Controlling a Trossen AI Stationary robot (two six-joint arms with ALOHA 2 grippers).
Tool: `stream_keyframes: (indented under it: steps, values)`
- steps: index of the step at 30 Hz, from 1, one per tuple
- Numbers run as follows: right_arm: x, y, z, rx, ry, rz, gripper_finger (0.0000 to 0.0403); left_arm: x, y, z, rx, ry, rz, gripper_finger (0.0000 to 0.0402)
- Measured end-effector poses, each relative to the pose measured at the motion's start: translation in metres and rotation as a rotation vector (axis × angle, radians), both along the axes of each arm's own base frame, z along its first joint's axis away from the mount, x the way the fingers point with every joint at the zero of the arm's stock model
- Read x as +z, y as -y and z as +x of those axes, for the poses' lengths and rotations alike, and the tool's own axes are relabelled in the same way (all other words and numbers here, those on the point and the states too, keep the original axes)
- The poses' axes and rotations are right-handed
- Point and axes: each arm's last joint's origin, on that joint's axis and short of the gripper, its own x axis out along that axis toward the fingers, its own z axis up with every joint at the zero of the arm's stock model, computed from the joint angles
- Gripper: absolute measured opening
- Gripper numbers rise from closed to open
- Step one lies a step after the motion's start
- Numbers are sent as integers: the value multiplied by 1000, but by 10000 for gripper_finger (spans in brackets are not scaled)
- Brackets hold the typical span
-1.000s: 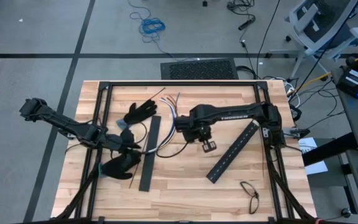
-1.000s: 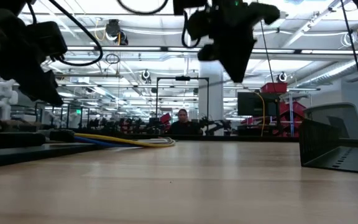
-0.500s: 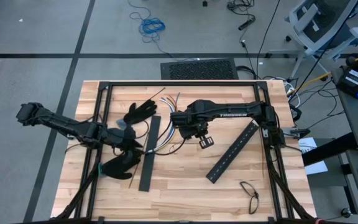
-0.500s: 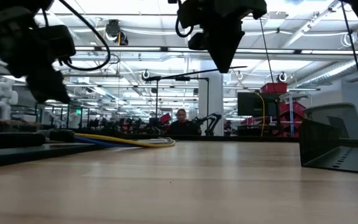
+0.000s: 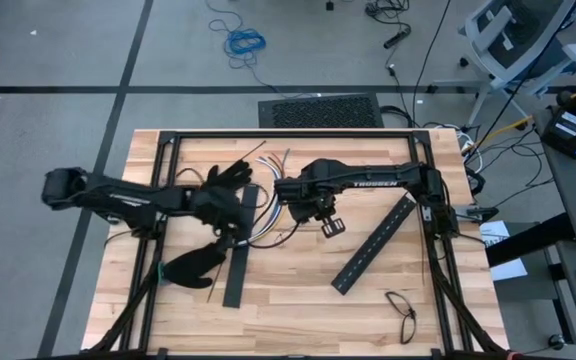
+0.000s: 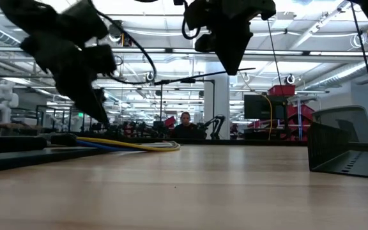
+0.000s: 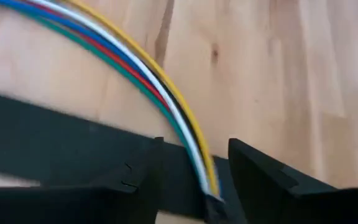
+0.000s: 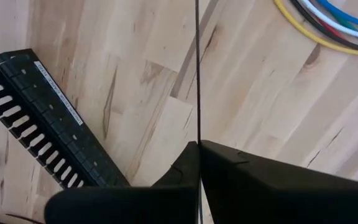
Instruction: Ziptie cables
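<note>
The cables (image 5: 265, 200), a bundle of yellow, white, red, blue and green wires (image 7: 135, 68), lie on the wooden table and cross a flat black bar (image 5: 239, 250). My left gripper (image 7: 194, 163) is open and slants down over that crossing (image 5: 235, 230), one finger on each side of the bundle. No touch shows. My right gripper (image 5: 313, 208) hangs above the table's middle, pointing down, shut on a thin dark ziptie (image 6: 190, 76). My right gripper pinches the ziptie (image 8: 197, 134) between its two shut fingers, coming from above and pointing down. The hold is nearer one end of the strip. The long part (image 6: 171, 78) sticks out almost level, and the whole strip is clear of the table.
A second slotted black bar (image 5: 373, 243) lies slantwise to the right. Two black gloves (image 5: 223, 180) (image 5: 193, 265) lie near the left arm. A small dark loop (image 5: 403, 312) sits near the front right. Black frame rails (image 5: 288, 133) border the table. A person (image 6: 185, 122) sits beyond it.
My left gripper has shifted a little toward the table's right, to the black bar, and now stands over the cables. My right gripper has risen slightly with the ziptie, then held still.
</note>
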Motion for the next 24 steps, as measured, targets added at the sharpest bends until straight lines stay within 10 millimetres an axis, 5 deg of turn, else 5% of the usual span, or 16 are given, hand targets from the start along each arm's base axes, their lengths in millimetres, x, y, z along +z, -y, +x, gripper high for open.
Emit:
stream_keyframes:
  steps: [6,12,24]
  values:
    - [4,5,-3,-32,7,-29,0,-19,-7,26,-72,-116,25,205]
    - [16,11,-10,-71,39,-28,0,-16,-8,50,-116,-99,-2,206]
    - [29,21,-18,-115,74,-41,0,-39,-10,55,-100,-228,64,205]
